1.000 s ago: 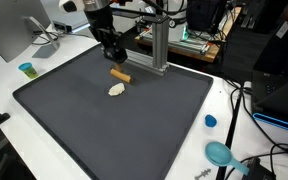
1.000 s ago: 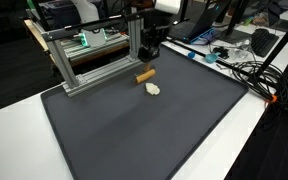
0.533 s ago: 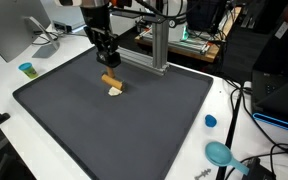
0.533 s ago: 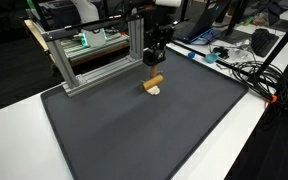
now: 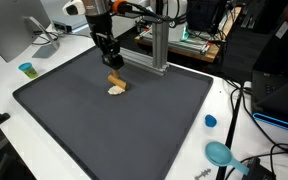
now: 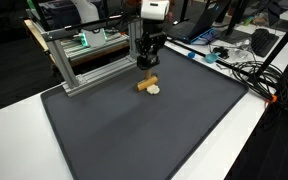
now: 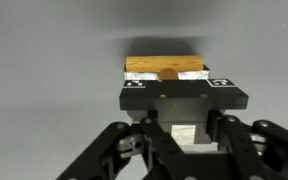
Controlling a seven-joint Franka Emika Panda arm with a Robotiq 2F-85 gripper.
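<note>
A short wooden roller with a handle hangs just over the dark grey mat (image 5: 104,130), with my gripper (image 5: 113,70) shut on its top end. A small pale lump (image 5: 115,91) lies on the mat, touching the roller's near side. In an exterior view the roller (image 6: 146,83) sits under the gripper (image 6: 146,72), with the pale lump (image 6: 155,89) beside it. The wrist view shows the roller (image 7: 164,65) ahead of the gripper (image 7: 165,74), partly hidden by the gripper body.
An aluminium frame (image 5: 156,45) stands at the mat's back edge, close behind the gripper, also visible as the frame (image 6: 89,60). Off the mat are a small blue cup (image 5: 26,69), a blue cap (image 5: 210,121), a teal scoop (image 5: 220,153) and cables (image 6: 254,72).
The gripper has carried the roller from beside the pale lump down against it, then shifted it slightly sideways. The lump has stayed in place. The jaws remain shut.
</note>
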